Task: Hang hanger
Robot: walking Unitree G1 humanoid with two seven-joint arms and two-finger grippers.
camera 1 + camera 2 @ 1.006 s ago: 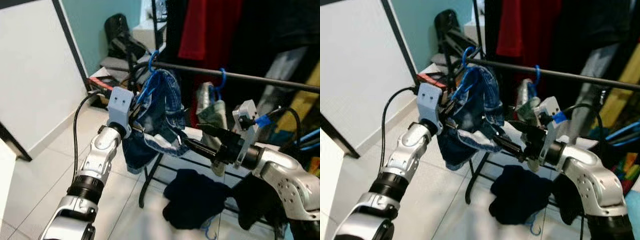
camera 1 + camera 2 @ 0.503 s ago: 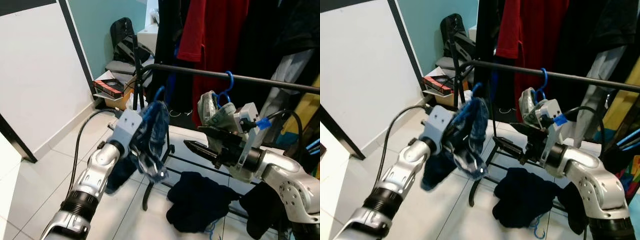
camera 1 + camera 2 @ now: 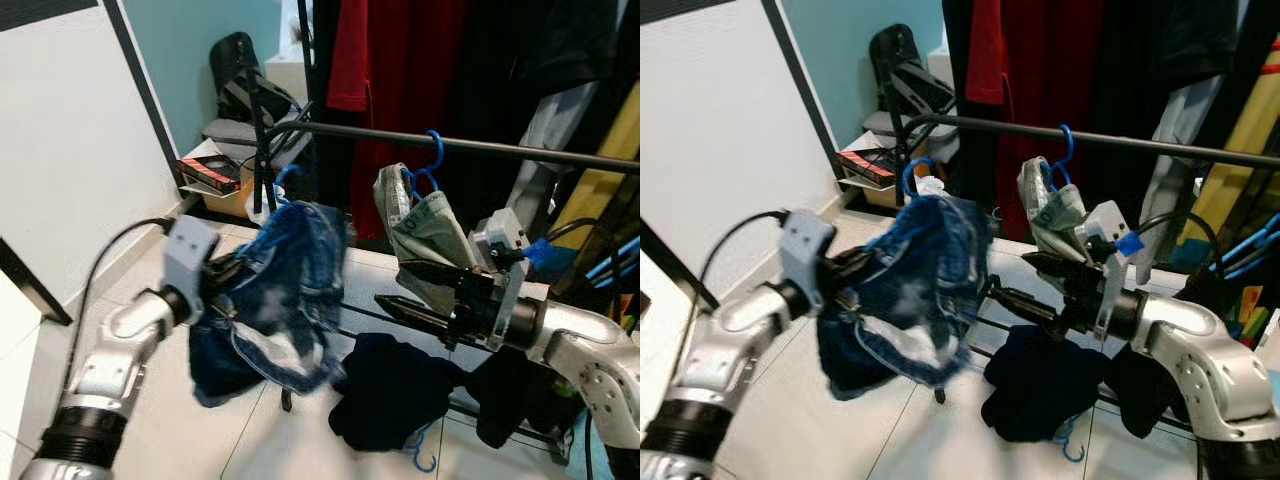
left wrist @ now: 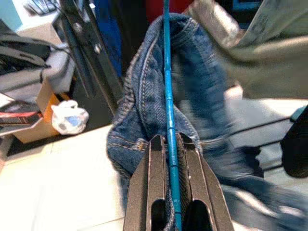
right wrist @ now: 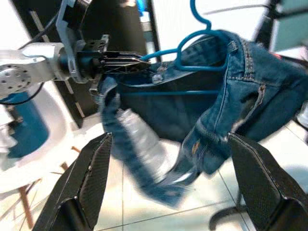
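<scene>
Risk I see: left gripper (image 4: 172, 144), closed thin on the blue hanger (image 4: 167, 72), may lose it as the jeans (image 3: 275, 300) swing below the rail (image 3: 480, 150) left of centre, while my right gripper (image 3: 395, 288) waits wide open and empty.

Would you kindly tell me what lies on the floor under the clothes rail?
A dark garment lies heaped below the rail, a blue hanger hook poking out. Whatever it covers is hidden.

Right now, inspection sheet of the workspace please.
Surface: pale tiled floor.
Job's things: blue hanger carrying denim shorts, off the black rail.
Clutter: dark garment on floor; green garment hung on rail by its own hanger.
Grippers: left gripper shut on hanger bar; right gripper open, apart from the shorts.
Cables: black cable to left wrist.
Surroundings: red garment, box, white wall panel.
</scene>
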